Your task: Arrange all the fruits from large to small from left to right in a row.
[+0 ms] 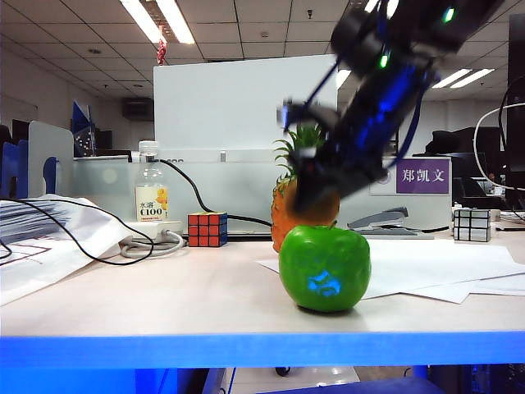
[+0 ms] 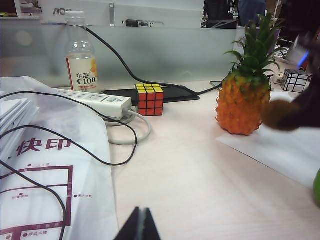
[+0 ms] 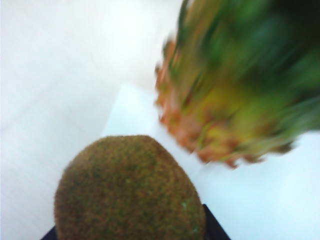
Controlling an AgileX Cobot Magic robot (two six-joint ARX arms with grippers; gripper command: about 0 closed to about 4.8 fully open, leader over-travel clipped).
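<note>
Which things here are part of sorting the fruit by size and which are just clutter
Job: pineapple, green apple, kiwi in the right gripper.
Lying about: colourful Rubik's cube, silver cube, bottle, power strip, stapler, papers.

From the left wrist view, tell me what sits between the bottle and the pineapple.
In the left wrist view, the Rubik's cube stands between the bottle and the pineapple, with a black cable trailing across.

In the exterior view the right gripper [image 1: 316,193] covers the pineapple's [image 1: 287,215] middle — its fingertips cannot be made out. In the right wrist view the pineapple [image 3: 235,85] is smeared by blur and the kiwi [image 3: 129,192] is cut off by the edge. Only the left gripper's [image 2: 139,227] closed tips show. The apple [image 2: 317,187] is a green sliver at the frame edge.
</note>
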